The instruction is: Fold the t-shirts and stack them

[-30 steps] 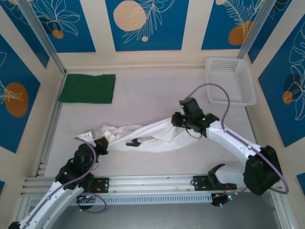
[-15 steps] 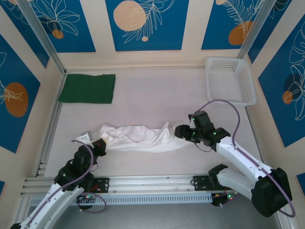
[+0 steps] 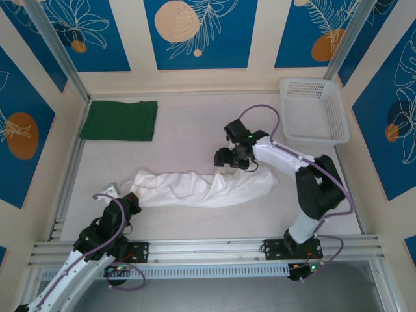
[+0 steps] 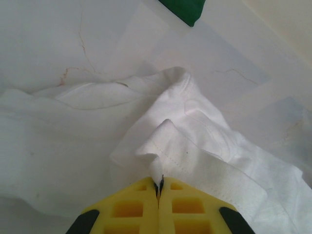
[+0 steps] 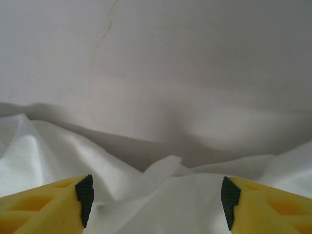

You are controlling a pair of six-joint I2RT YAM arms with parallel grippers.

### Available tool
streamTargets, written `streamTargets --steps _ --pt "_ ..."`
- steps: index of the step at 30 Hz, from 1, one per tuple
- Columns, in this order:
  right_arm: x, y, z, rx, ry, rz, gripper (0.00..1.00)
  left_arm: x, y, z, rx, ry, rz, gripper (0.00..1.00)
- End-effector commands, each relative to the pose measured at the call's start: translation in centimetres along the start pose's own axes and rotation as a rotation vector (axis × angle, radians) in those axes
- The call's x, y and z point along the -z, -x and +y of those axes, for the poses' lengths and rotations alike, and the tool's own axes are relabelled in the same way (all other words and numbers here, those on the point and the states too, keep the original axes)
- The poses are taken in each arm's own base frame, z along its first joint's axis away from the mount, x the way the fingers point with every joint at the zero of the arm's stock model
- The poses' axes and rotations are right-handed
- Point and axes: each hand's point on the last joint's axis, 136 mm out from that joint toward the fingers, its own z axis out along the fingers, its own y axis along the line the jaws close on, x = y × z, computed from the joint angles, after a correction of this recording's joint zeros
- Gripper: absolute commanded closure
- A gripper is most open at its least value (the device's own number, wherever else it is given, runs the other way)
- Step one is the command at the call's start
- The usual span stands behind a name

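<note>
Just beneath right gripper (image 5: 156, 194), white t-shirt (image 5: 44, 151)

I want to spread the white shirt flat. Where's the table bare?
Bare table lies beyond the white t-shirt, between the green t-shirt and the basket. A narrower strip runs along the near rail. Crowded: the middle, where the left gripper pinches the white t-shirt and the right gripper hangs open over it.

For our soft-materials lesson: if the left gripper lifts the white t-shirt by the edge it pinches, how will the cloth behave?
Probably floppy: the white t-shirt lies in a rumpled, twisted strip, so it should sag rather than hold shape. Likely light: the left gripper holds it by one thin fold. Pulled sideways, it would probably bunch on the table.
</note>
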Motion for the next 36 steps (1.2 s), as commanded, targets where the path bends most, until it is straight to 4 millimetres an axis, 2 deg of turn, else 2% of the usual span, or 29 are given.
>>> streamTargets --steps 1,3,6,8,10,15,20,24,26,29,34,36 --pt "-0.6 -1.0 0.9 0.076 -0.046 0.077 0.32 0.5 0.8 0.5 0.016 0.028 -0.033 0.97" --pt "-1.5 -1.4 1.1 0.084 -0.051 0.12 0.43 0.5 0.8 0.5 0.012 0.029 -0.035 0.96" --pt "-1.6 -1.5 1.5 0.078 -0.017 0.119 0.74 0.5 0.9 0.5 0.011 0.027 -0.039 0.96" --pt "-0.5 -1.0 1.4 0.074 -0.011 0.084 0.89 0.5 1.1 0.2 0.001 0.016 -0.043 0.96" --pt "1.3 -0.3 1.6 0.081 -0.007 0.018 0.96 0.5 1.3 -0.3 -0.011 -0.005 -0.048 0.97" --pt "7.7 1.1 2.3 0.103 0.037 -0.216 1.0 1.1 2.7 -2.7 -0.052 -0.097 -0.088 0.99" --pt "13.0 1.2 1.5 0.11 0.022 -0.469 1.0 2.9 5.6 -6.3 -0.091 -0.235 -0.181 1.0" --pt "15.5 0.8 -0.2 0.074 -0.018 -0.661 0.99 4.4 8.1 -9.4 -0.114 -0.351 -0.274 0.99" --pt "16.2 0.6 -1.2 0.038 -0.038 -0.743 0.95 5.1 9.4 -10.7 -0.124 -0.387 -0.319 0.99" --pt "17.4 0.5 -2.2 -0.006 -0.054 -0.858 0.95 6.2 11.0 -13.9 -0.182 -0.481 -0.371 0.99" --pt "20.1 1.1 -2.4 -0.054 -0.058 -1.032 0.96 7.2 13.0 -19.2 -0.319 -0.59 -0.415 1.0" --pt "20.8 2.0 -2.2 -0.074 -0.053 -1.089 0.96 6.6 13.9 -20.8 -0.358 -0.58 -0.433 1.0"
